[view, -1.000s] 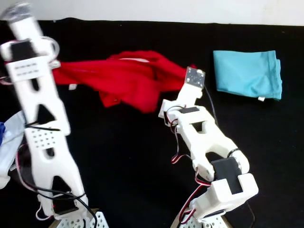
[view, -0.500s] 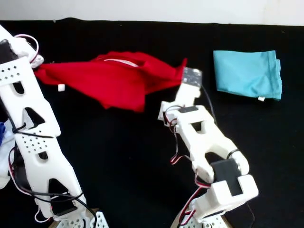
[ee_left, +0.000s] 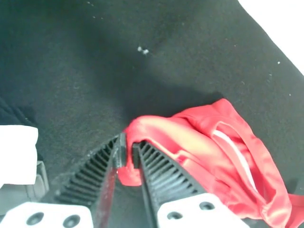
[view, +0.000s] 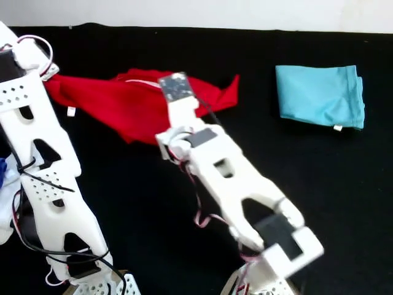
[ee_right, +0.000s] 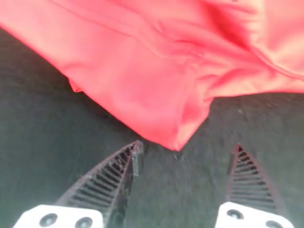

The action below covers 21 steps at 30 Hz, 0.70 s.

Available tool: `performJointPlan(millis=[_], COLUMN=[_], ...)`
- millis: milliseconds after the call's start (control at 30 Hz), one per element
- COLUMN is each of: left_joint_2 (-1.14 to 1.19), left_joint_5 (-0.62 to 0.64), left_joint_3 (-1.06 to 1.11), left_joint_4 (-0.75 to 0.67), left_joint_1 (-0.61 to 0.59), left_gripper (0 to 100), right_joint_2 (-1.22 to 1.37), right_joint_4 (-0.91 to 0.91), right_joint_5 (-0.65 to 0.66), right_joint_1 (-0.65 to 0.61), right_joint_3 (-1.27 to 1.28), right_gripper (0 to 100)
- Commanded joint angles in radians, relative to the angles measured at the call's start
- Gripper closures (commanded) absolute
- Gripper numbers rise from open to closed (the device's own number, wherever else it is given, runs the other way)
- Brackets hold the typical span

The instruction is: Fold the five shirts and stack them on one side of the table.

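The right arm (view: 209,160) has swung leftward over the red shirt (view: 116,104); the right jaws gape wide just above its smooth, draped edge. The left jaws pinch the shirt's far-left corner. A folded teal shirt (view: 319,95) lies well apart on the matte black surface (view: 135,203), with a pale wall (view: 215,12) behind.

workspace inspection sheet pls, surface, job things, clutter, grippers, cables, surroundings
surface: table under a black cover, a few pale specks in the left wrist view
job's things: red shirt unfolded, stretched across the far left and middle; teal shirt folded, far right
clutter: pale and blue fabric at the left edge, kind unclear
grippers: left gripper shut on the red shirt's edge; right gripper open, at a corner of the red shirt
cables: wires looping loose along both arms
surroundings: pale strip beyond the table's far edge
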Motion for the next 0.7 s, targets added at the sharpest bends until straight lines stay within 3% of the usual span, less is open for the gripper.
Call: performJointPlan(millis=[0, 267, 333, 400, 467, 667], left_joint_2=[-0.013, 0.002, 0.001, -0.002, -0.004, -0.036], left_joint_5=[0.008, 0.006, 0.006, 0.006, 0.006, 0.006], left_joint_3=[-0.030, -0.030, -0.030, -0.031, -0.031, -0.030], left_joint_4=[0.005, 0.005, 0.005, 0.005, 0.005, 0.011], left_joint_1=[0.022, 0.024, 0.027, 0.033, 0.035, 0.028], left_gripper=[99, 99, 99, 99, 99, 99], right_joint_2=[0.160, 0.493, 0.545, 0.585, 0.607, 0.601], right_joint_4=[0.035, 0.213, 0.266, 0.309, 0.372, 0.599], right_joint_5=[0.012, 0.014, 0.014, 0.014, 0.014, 0.078], right_joint_1=[-0.015, -0.021, -0.004, 0.024, 0.059, 0.205], right_joint_3=[-0.186, -0.570, -0.661, -0.753, -0.840, -1.190], right_gripper=[70.7, 72.1, 82.3, 99.8, 95.9, 99.2])
